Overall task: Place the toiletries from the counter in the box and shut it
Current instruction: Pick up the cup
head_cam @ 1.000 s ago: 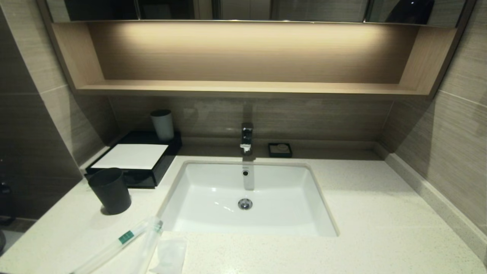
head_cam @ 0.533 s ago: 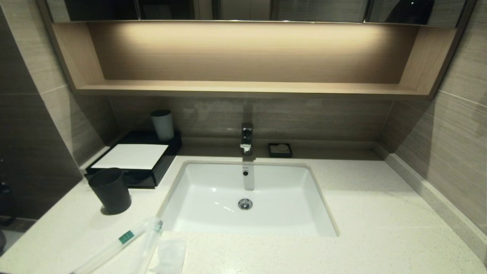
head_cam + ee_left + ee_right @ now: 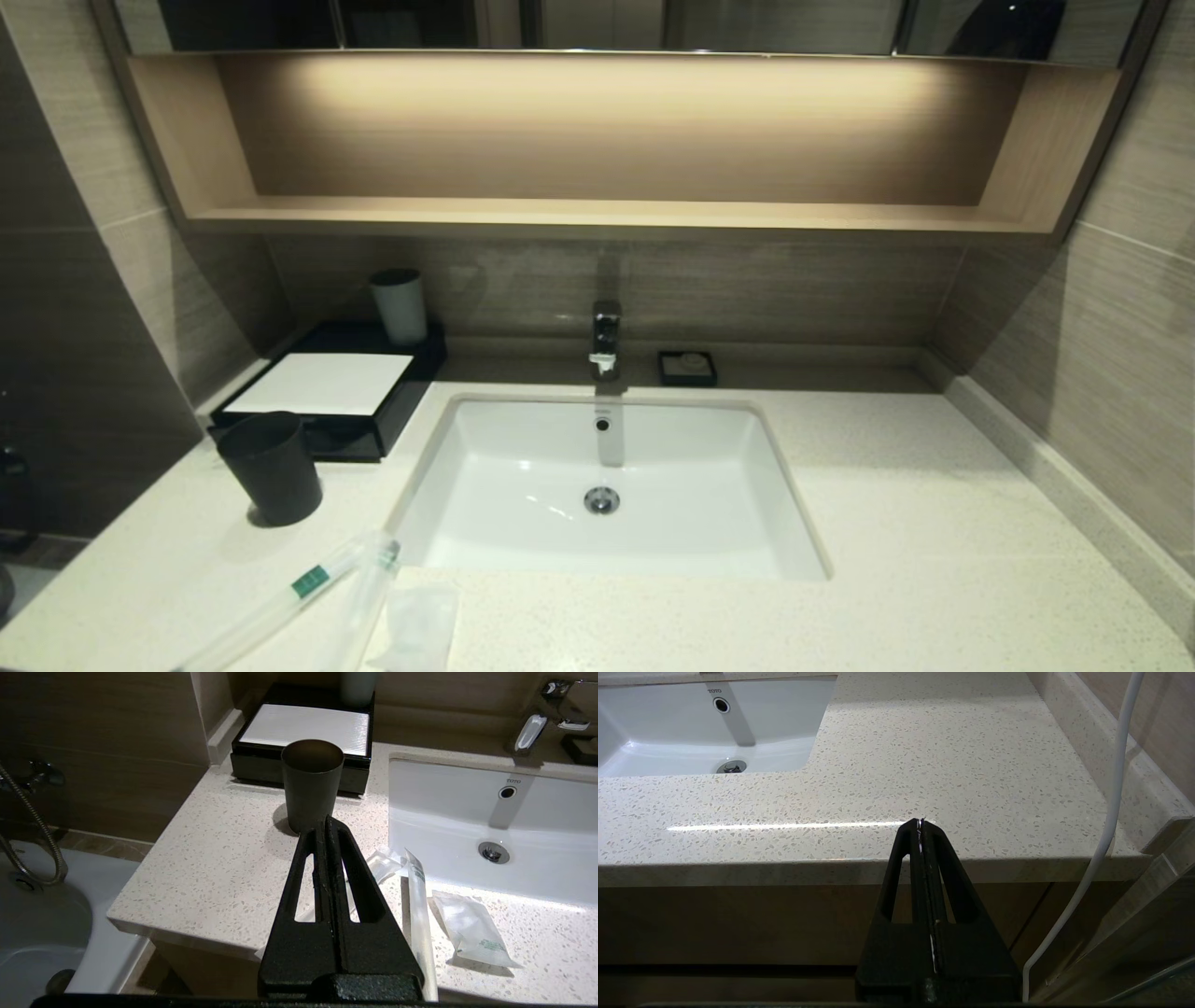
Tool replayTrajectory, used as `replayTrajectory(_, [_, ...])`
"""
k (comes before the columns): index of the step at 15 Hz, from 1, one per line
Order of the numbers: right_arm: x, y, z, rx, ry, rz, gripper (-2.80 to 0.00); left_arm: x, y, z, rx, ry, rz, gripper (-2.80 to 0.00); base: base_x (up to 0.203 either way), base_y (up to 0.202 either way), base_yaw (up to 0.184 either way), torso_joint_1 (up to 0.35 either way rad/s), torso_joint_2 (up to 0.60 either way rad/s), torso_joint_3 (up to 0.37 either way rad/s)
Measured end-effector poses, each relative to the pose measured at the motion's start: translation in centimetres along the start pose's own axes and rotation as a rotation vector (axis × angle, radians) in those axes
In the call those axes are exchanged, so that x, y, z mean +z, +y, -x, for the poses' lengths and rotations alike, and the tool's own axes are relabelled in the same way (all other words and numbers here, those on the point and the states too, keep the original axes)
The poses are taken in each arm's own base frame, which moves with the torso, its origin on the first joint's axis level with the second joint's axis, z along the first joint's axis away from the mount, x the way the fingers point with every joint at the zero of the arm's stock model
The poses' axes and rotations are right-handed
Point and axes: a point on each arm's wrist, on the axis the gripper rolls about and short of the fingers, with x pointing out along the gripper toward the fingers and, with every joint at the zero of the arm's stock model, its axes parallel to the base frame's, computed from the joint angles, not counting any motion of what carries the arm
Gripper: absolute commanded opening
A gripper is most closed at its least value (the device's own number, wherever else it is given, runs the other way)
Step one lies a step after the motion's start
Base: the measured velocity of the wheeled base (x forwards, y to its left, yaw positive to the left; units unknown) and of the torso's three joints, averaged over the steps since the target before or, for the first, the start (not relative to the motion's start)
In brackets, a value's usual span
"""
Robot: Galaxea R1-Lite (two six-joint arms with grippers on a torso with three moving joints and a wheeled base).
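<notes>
Task status: nothing is packed yet. The toiletries lie on the counter [image 3: 934,523], at its front edge beside the sink [image 3: 523,448]: a slim packet with a green label [image 3: 308,581], a second slim clear packet [image 3: 419,896] and a flat white sachet [image 3: 472,929]. The box [image 3: 327,385] stands at the back corner with its drawer apparently pushed in. Remaining, as judged: open the drawer, transfer each item, close the drawer.

Left gripper [image 3: 325,822]: fingers pressed together, holding nothing. It hangs off the counter's front edge, not in contact with any item. The packets lie just beyond and to one side of its tip; the sachet lies further out on the same side. A dark grey cup [image 3: 312,784] stands directly ahead of the tip, between the gripper and the box. A pale grey cup [image 3: 399,305] stands on the box's rear end.

Right gripper [image 3: 921,823]: fingers pressed together, holding nothing. It is parked at the counter's front edge, well apart from the toiletries and the box; only bare counter lies ahead of it.
</notes>
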Motion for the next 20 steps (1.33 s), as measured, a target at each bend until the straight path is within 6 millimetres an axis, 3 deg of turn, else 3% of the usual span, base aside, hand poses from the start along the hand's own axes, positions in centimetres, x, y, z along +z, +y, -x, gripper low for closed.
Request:
replayTrajectory(6, [0.0, 0.0, 0.0, 0.000, 0.000, 0.000, -2.80, -0.1, -1.0, -8.9, 0.039, 0.032, 0.032, -2.80, 0.000, 0.000, 0.000, 0.000, 0.00, 0.000])
replayTrajectory(10, [0.0, 0.0, 0.0, 0.000, 0.000, 0.000, -2.80, -1.0, -0.9, -13.5, 0.081, 0.029, 0.038, -2.80, 0.000, 0.000, 0.000, 0.000, 0.00, 0.000])
replayTrajectory(13, [0.0, 0.0, 0.0, 0.000, 0.000, 0.000, -2.80, -2.0, -0.2, -15.5, 0.101, -0.002, 0.040, -2.80, 0.000, 0.000, 0.000, 0.000, 0.00, 0.000])
replayTrajectory(20, [0.0, 0.0, 0.0, 0.000, 0.000, 0.000, -2.80, -6.1, 0.9, -17.9, 0.101, 0.083, 0.000, -2.80, 0.000, 0.000, 0.000, 0.000, 0.00, 0.000])
